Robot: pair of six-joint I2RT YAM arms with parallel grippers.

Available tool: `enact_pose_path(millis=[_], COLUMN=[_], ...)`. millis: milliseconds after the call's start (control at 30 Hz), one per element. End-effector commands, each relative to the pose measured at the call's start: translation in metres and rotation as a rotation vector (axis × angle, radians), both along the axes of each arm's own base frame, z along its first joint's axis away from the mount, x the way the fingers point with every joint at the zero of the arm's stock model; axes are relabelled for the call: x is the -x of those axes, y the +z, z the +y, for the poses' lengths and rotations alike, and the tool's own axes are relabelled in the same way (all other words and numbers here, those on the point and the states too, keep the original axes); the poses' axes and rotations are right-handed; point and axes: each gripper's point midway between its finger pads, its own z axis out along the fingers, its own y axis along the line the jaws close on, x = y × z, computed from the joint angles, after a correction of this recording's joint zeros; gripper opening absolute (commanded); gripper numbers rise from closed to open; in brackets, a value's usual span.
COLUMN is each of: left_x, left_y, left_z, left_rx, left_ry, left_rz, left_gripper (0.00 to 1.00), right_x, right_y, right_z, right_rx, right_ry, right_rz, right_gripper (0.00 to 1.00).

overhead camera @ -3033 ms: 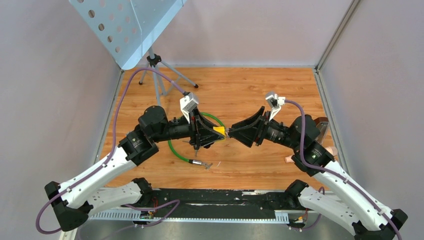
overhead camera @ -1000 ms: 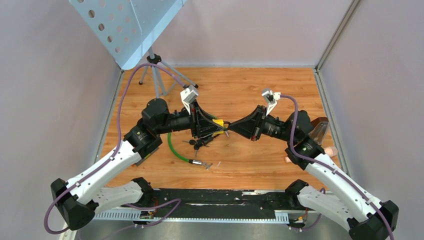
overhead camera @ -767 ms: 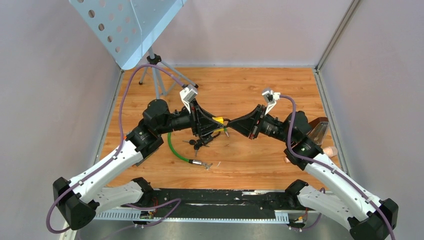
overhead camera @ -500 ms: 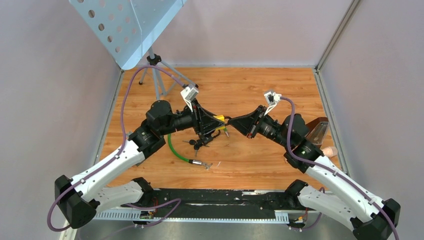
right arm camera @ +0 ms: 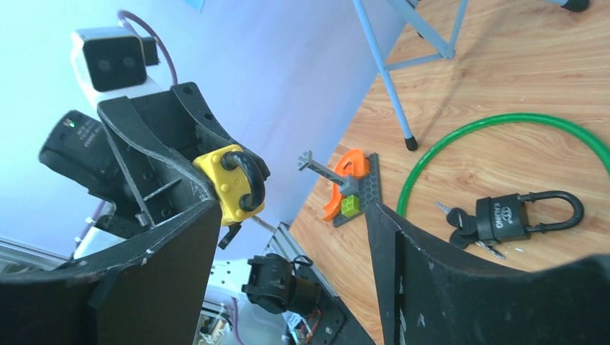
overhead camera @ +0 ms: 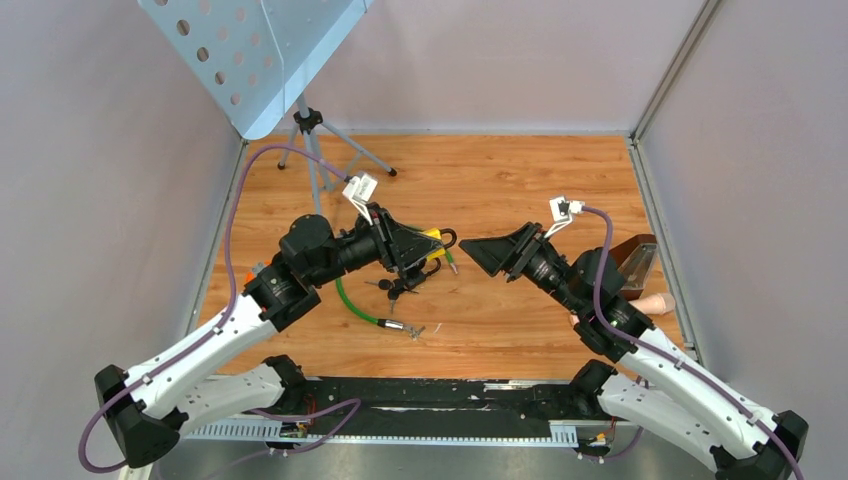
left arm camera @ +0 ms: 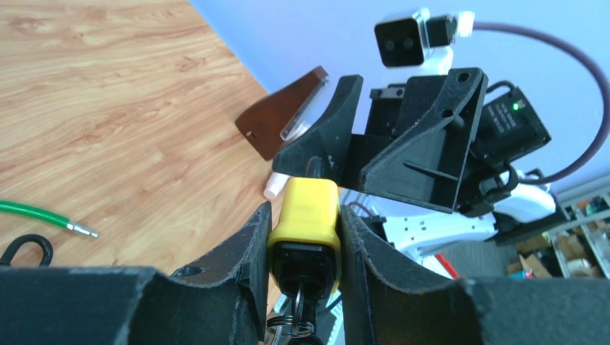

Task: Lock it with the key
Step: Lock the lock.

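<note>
Squeezing a small yellow padlock with a black metal loop (left arm camera: 308,208) by its two flat sides: the left claw (left arm camera: 303,237), closed partway, just as wide as the lock. Held up in the air, above the wooden counter (overhead camera: 520,180), near the middle. Held that way for a good reason: loop end poking out past the claw toward the other arm, both ends free to reach. Stuck in the bottom of the lock, a little black-headed key (left arm camera: 305,303) with a ring hanging under it.

Facing it from the right, the right claw (right arm camera: 293,215): wide open, nothing inside, a clear gap away from the lock. Pointed at the loop end, as if ready for a push or a grip. Loop clicked all the way in or not? Hard to tell from here.

Down on the counter, near the held lock: a second, all-black padlock (right arm camera: 507,215), lying flat with its own keys, close to a thin green cable (right arm camera: 496,121). Probably not part of the job right now.

Likely next: reach for the black loop with the open claw, close on it. Tricky part: small loop, close to the left claw, easy to bump the lock crooked. Best done slowly, with a tight left grip.
</note>
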Motion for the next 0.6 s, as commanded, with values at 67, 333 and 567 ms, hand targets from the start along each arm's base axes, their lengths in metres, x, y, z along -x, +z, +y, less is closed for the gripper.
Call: enact_pose_path(millis=[67, 333, 567], left_x=[-0.002, 0.0, 0.002], left_y=[0.039, 0.047, 0.05], left_z=[0.014, 0.013, 0.01], left_rx=[0.2, 0.331, 0.364], left_ry=[0.085, 0.072, 0.049], left_rz=[0.051, 0.159, 0.19], left_gripper=[0.0, 0.0, 0.0], right_x=[0.001, -0.005, -0.005], right_y=[0.029, 0.056, 0.055], right_z=[0.004, 0.027, 0.038], right_rx=[-0.171, -0.233, -0.25], right_ry=[0.018, 0.096, 0.144], right_rz=[0.017, 0.008, 0.022], right_gripper=[0.75, 0.48, 0.27])
